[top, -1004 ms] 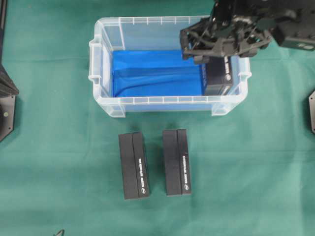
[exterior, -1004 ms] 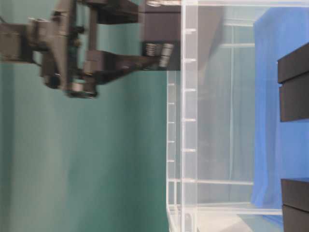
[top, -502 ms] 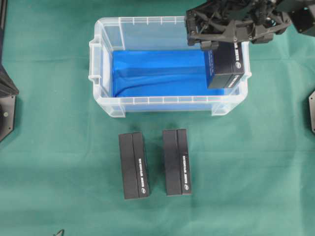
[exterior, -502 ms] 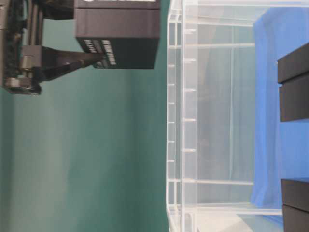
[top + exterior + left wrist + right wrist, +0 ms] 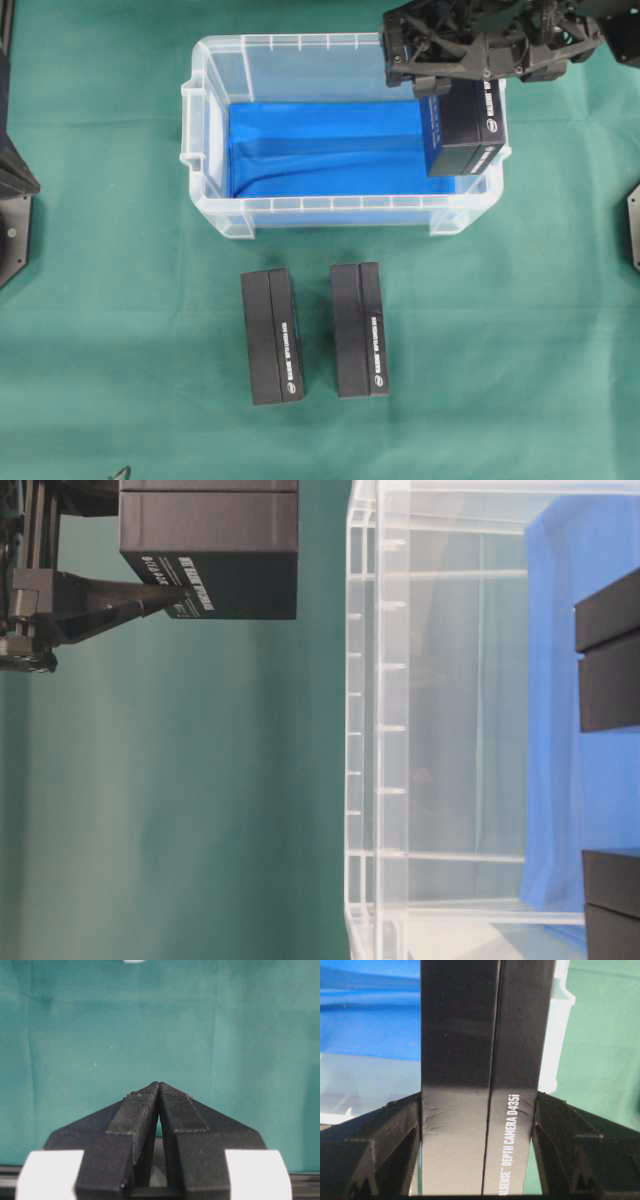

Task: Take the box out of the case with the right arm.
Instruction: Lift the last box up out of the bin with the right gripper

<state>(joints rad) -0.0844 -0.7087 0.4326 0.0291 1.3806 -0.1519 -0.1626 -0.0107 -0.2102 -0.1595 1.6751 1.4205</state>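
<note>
My right gripper [image 5: 458, 88] is shut on a black box [image 5: 465, 130] with white lettering, holding it by its long sides over the right end of the case [image 5: 200, 110]. The case is a clear plastic bin with a blue sheet [image 5: 320, 150] on its bottom. In the table-level view, which is turned on its side, the box [image 5: 210, 550] hangs clear of the case's rim [image 5: 365, 680]. The right wrist view shows both fingers [image 5: 395, 1130] pressed against the box [image 5: 485, 1050]. My left gripper [image 5: 159, 1085] is shut and empty over green cloth.
Two more black boxes [image 5: 272, 335] [image 5: 360, 330] lie side by side on the green cloth in front of the case. Black arm bases sit at the left edge [image 5: 12, 200] and right edge [image 5: 633, 225].
The right gripper has lifted the box up out of the case's right end, from below the rim to well above it. The left gripper has not moved.
</note>
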